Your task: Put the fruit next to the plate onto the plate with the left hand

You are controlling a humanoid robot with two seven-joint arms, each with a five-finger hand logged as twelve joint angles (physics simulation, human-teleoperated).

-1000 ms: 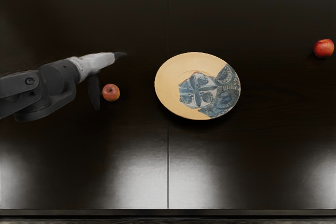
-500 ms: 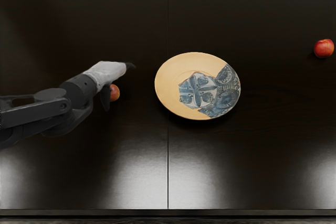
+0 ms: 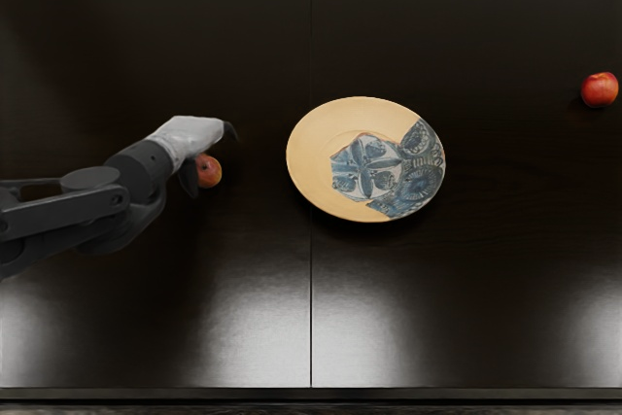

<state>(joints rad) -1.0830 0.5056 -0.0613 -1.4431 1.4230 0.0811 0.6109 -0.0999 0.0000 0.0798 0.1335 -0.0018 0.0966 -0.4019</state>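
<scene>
A small red apple (image 3: 209,173) lies on the dark table just left of the yellow plate (image 3: 326,138), which has a blue pattern on its right half. My left hand (image 3: 208,155) hovers over the apple from the left. Its pale fingers (image 3: 199,129) arch above the fruit and the dark thumb hangs down at the apple's left side. The fingers are spread and do not close around the fruit, which still rests on the table. Nothing lies on the plate. The right arm is out of view.
A second red apple (image 3: 600,89) sits far off near the table's right edge. A seam in the tabletop (image 3: 311,289) runs down the middle, under the plate's left part.
The left hand has drawn back slightly to the left and dipped its fingertips, so more of the apple shows. Apple and plate have not moved.
</scene>
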